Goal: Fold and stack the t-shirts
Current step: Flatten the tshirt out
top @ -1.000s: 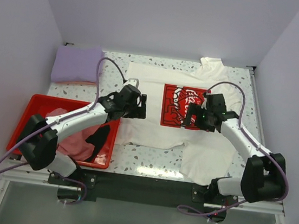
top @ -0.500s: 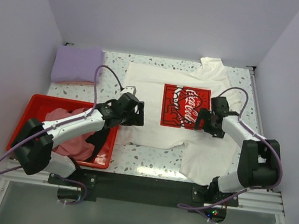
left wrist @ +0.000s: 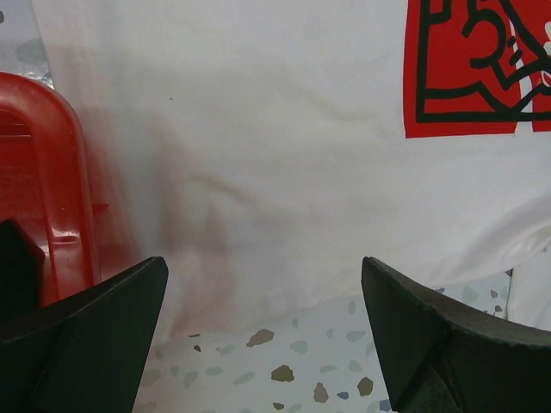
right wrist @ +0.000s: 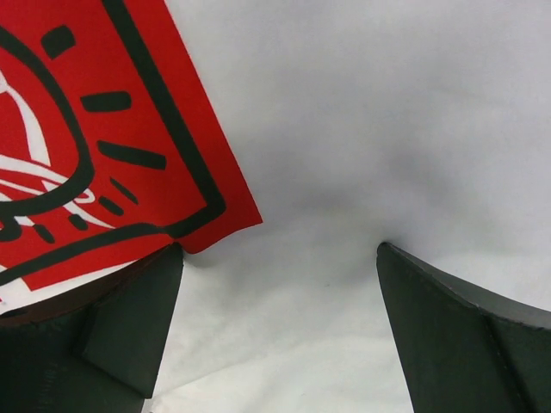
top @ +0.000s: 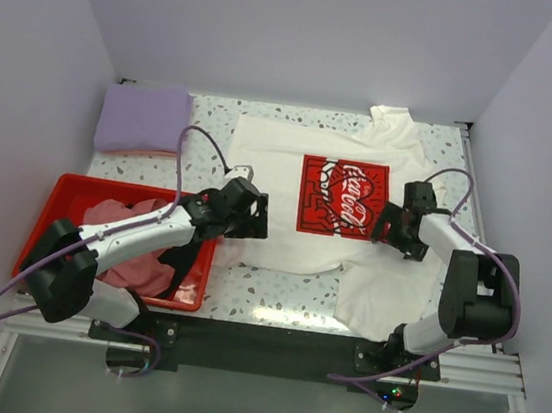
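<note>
The cream-white t-shirt [top: 281, 162] lies spread on the table, its red chest print [top: 343, 197] facing up. My left gripper [top: 257, 220] is open and empty, low over the shirt's near left hem [left wrist: 284, 198], beside the red tray; speckled table shows between its fingertips [left wrist: 264, 280]. My right gripper [top: 388, 228] is open, with its fingertips [right wrist: 280, 258] down on the white cloth [right wrist: 370, 112] just right of the print's corner [right wrist: 129, 129]. A folded lavender t-shirt [top: 144, 120] lies at the back left. Pink [top: 138, 262] and black [top: 187, 254] t-shirts lie in the tray.
The red plastic tray [top: 66, 191] stands at the front left, and its rim [left wrist: 60, 189] is close to my left fingers. A speckled table strip [top: 276, 292] runs along the front. White walls close in the left, back and right sides.
My right gripper has slid right, off the red print onto the plain cloth beside it. My left gripper has moved slightly nearer, toward the hem. The print is now uncovered.
</note>
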Motion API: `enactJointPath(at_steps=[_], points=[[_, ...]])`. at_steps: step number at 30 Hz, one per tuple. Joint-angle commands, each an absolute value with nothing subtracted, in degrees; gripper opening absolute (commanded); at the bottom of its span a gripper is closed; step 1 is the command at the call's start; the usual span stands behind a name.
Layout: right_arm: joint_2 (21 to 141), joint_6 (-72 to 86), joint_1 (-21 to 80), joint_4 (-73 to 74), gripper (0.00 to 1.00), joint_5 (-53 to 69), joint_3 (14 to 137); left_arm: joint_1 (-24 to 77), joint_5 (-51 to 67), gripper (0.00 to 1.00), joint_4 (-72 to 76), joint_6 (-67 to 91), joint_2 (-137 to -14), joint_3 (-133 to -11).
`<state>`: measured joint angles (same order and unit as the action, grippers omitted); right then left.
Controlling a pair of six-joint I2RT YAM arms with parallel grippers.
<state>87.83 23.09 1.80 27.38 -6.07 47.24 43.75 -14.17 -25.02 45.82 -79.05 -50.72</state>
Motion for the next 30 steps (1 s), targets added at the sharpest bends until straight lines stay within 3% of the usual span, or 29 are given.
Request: enactJointPath(at_steps=[1,8,17,30], points=[[89.4,25.0,0.2,26.1,0.99,-6.9,46.8,44.5,-14.9,1.00,-25.1,47.5,-77.9,-50.7],[90.4,25.8,-6.6,26.3,0.99,-6.9,48.0,46.0,-15.1,1.00,-27.5,48.9,-78.6,-51.0],[90.8,25.4,-7.2,25.2,0.99,-4.0,48.0,49.2,-15.9,1.00,-31.6,53.0,-79.1,-50.0],[74.0,23.4,-7.1,27.4,0.99,4.1,50.5,62.2,-24.8,0.95,-41.5,75.1,-81.3,-49.0]])
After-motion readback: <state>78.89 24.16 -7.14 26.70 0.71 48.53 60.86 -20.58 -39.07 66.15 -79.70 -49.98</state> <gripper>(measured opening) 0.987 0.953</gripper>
